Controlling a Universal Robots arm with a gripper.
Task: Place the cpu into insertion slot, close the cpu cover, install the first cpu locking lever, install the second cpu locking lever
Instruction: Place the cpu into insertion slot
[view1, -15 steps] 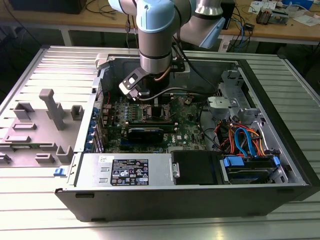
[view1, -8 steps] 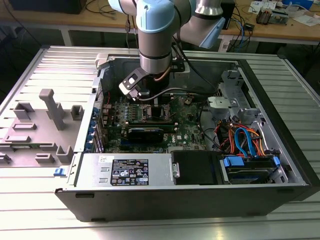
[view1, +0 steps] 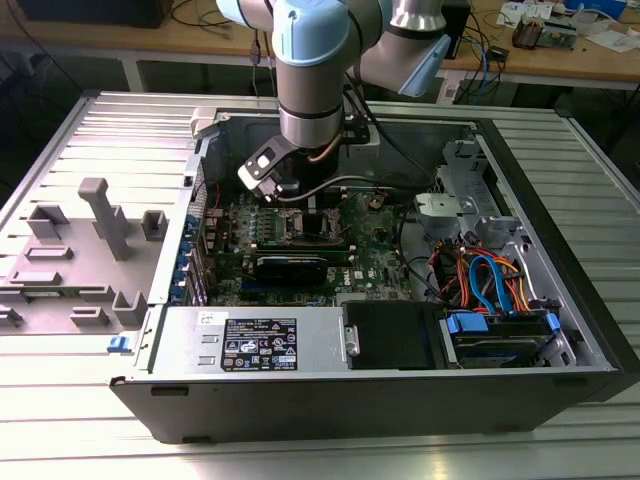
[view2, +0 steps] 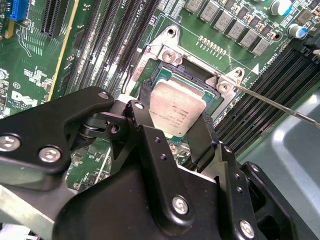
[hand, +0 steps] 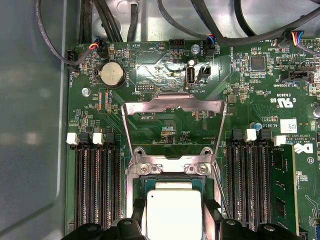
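Between your gripper's (view2: 175, 117) fingers (view2: 146, 97): cpu (view2: 179, 100) pinched edge to edge, jaws narrowed to chip width. Chip sits over insertion slot (view2: 167, 55); fully seated or a hair above, you can't quite tell from these angles. Just beyond, cpu cover (hand: 172, 106) lies flipped open past slot, not yet closed. Thin locking lever (view2: 280, 106) stands free beside slot, unlatched. Judgement: placement almost done; cover and both levers left. Farthest out, computer case (view1: 400, 400) rings work area.
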